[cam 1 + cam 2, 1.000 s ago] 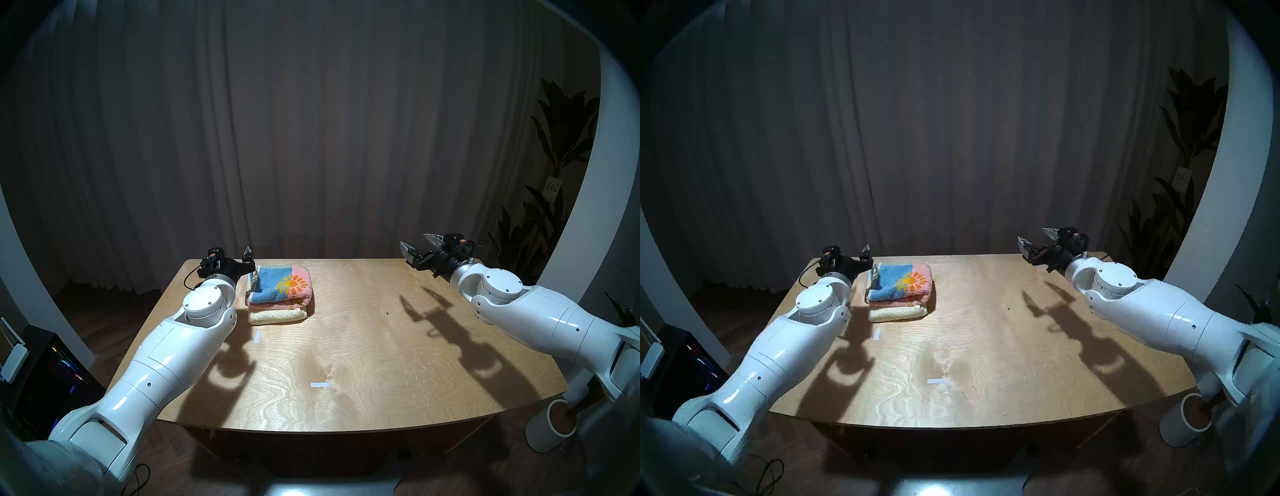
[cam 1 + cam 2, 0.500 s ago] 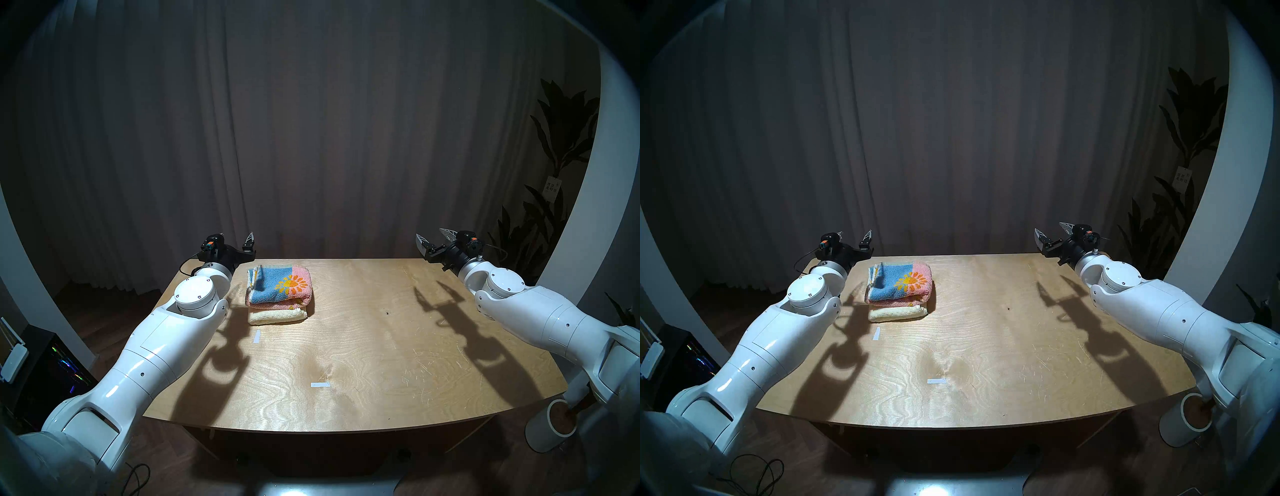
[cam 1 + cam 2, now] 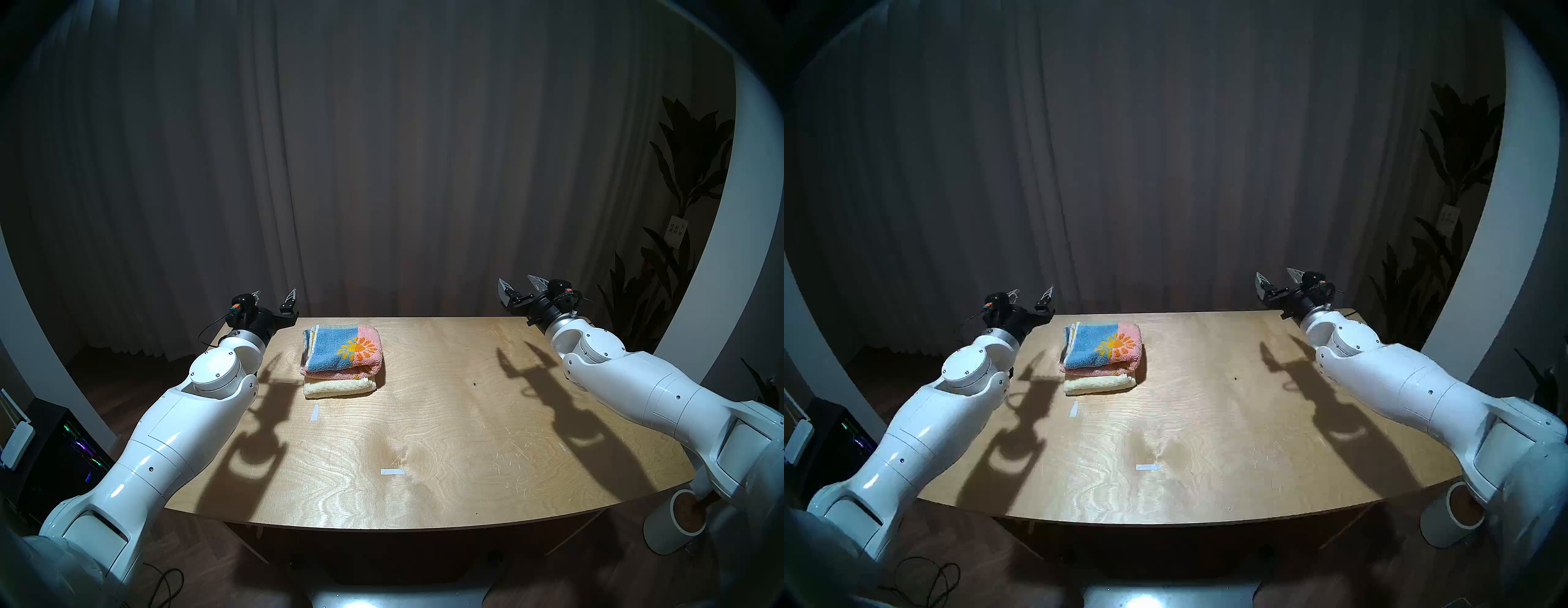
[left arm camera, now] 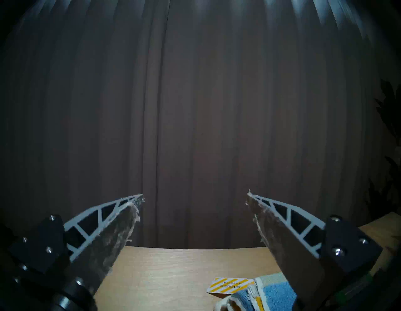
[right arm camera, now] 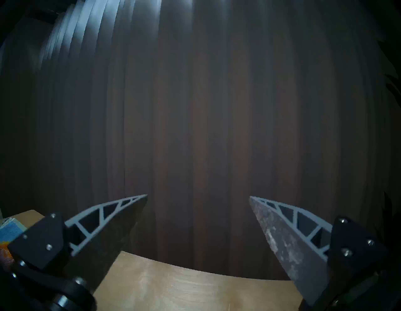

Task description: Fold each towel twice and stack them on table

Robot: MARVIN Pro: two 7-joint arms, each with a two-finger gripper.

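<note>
On the table (image 3: 424,424), you see the pink and blue towel (image 3: 345,350) stacked on the cream towel (image 3: 339,388). Your left gripper (image 3: 273,295) has drawn leftward off the stack since a second ago; the right gripper (image 3: 519,284) is well apart. Both stand wide open, empty. Only the left wrist view shows a striped label (image 4: 231,286) at the stack's edge.

The light plywood worktop (image 3: 445,424) bears a folded cream towel (image 3: 339,387) near its far-left corner and two white tape marks (image 3: 392,471).
</note>
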